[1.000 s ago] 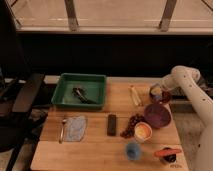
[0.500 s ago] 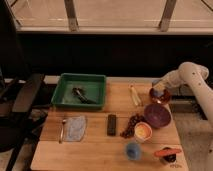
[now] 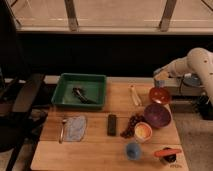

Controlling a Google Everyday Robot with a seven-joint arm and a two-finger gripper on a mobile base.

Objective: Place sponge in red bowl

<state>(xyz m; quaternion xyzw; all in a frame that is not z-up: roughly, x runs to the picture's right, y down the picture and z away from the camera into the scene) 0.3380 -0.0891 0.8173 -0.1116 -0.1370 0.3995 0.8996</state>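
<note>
A wooden bench (image 3: pixel 100 152) seen from above and in front, with a white arm (image 3: pixel 197 60) reaching in from 3 o'clock. The claw (image 3: pixel 161 76) hangs just beyond the bench's far right edge, at 12 o'clock from the red bowl (image 3: pixel 160 95) and clear of it. The claw is closed, but I cannot tell if it grips anything. Half a second ago the claw sat lower, right at the bowl's rim; it has since lifted and drawn back towards 12 o'clock, and the arm's elbow now rides higher.

The red bowl stands at 2 o'clock on the bench, in the same spot as before. The purple bowl (image 3: pixel 157 115) lies just beside it at 6 o'clock. A pale bowl (image 3: pixel 143 131) with a yellow inside sits at 7 o'clock from the purple one, with dark grapes (image 3: pixel 131 125) to its 9 o'clock. A green tray (image 3: pixel 81 89) fills 10 o'clock, a dark item inside. A blue-grey cloth (image 3: pixel 76 127) lies at 8 o'clock, a black bar (image 3: pixel 112 124) at centre, a blue cup (image 3: pixel 133 150) at 5 o'clock. None of these has moved
</note>
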